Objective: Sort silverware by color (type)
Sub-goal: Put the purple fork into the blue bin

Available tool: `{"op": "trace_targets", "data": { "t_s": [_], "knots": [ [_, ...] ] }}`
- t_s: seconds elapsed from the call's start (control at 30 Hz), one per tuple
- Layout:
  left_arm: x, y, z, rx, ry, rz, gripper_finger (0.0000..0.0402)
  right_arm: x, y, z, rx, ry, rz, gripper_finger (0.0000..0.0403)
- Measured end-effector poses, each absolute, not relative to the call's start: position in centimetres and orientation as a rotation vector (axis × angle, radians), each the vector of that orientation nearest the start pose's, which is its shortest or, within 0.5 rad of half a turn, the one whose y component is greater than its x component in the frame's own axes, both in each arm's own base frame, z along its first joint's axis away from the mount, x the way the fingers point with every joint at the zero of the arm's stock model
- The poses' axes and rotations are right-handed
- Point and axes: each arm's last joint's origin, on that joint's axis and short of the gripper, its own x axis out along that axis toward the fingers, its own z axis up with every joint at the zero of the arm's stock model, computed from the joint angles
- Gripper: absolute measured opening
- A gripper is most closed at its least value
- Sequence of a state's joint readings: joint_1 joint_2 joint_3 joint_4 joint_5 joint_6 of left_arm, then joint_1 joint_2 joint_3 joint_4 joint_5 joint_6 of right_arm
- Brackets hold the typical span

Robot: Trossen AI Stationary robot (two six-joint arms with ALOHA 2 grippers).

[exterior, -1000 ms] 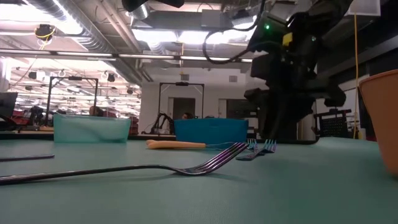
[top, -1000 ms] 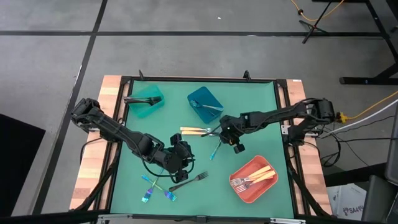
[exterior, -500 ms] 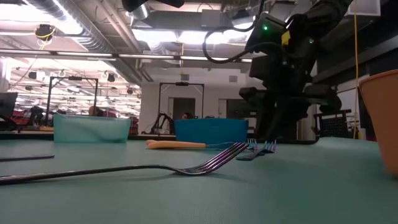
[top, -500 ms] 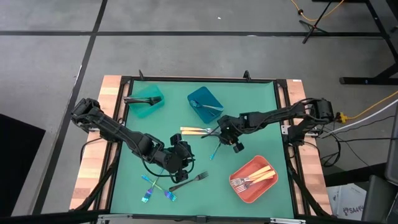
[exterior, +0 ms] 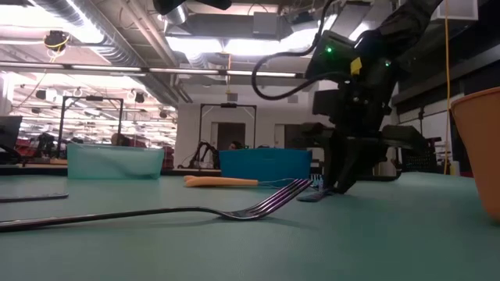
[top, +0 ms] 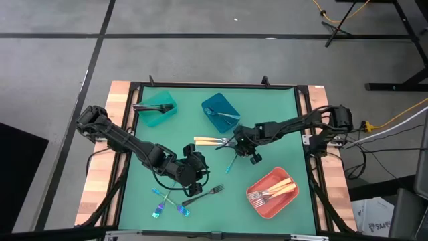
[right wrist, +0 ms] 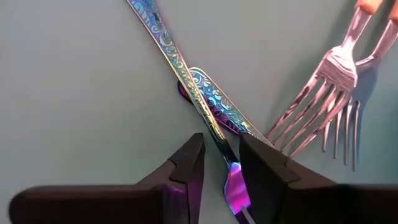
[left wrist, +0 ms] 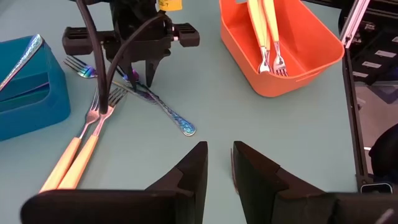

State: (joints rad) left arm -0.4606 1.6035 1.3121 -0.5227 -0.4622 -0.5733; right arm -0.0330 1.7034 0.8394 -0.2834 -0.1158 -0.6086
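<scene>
Metal, thin and stiff: every loose fork here lies nearly flush on the green mat (top: 267,114), so I judge them light, slick and awkward to pinch from above; the neck just behind the tines, or wherever one handle rides over another, looks like the best purchase.

Nearest the front edge, two iridescent forks (top: 160,201) lie left of centre with a plain black fork (top: 204,193) beside them. To the right stands the coral-red bin (top: 262,201), already carrying several gold-handled forks (left wrist: 268,31).

The left gripper (top: 194,171) hovers just beyond the black fork; its fingers (left wrist: 196,171) stand a narrow gap apart and hold nothing.

Farther in, at mid-table, the right gripper (top: 244,144) is down over two crossed iridescent forks (right wrist: 193,93). Its fingers (right wrist: 186,168) straddle the upper handle close to the neck, slightly apart; whether they press it yet I cannot tell. The raised handle at the crossing gives clearance beneath, though the embossed, polished surface could slide or pivot, and the lower fork may be dragged along. Just left lie two more gold-handled forks (top: 208,140), tines near that crossing.

At the far side sit the blue bin (top: 227,106), with an iridescent fork (top: 221,115) inside, and the teal bin (top: 162,117), a black fork (top: 148,108) across it.
</scene>
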Motion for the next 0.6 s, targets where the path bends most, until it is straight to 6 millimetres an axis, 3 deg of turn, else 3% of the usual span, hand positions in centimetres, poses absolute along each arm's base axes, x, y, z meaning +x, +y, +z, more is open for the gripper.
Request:
{"op": "trace_targets", "data": {
  "t_s": [0.6],
  "knots": [
    [31.46, -14.17, 28.63, -0.185, 0.696, 0.207, 0.0071, 29.66, -0.64, 12.47, -0.445, 1.125, 0.433, 0.0103]
  ]
}}
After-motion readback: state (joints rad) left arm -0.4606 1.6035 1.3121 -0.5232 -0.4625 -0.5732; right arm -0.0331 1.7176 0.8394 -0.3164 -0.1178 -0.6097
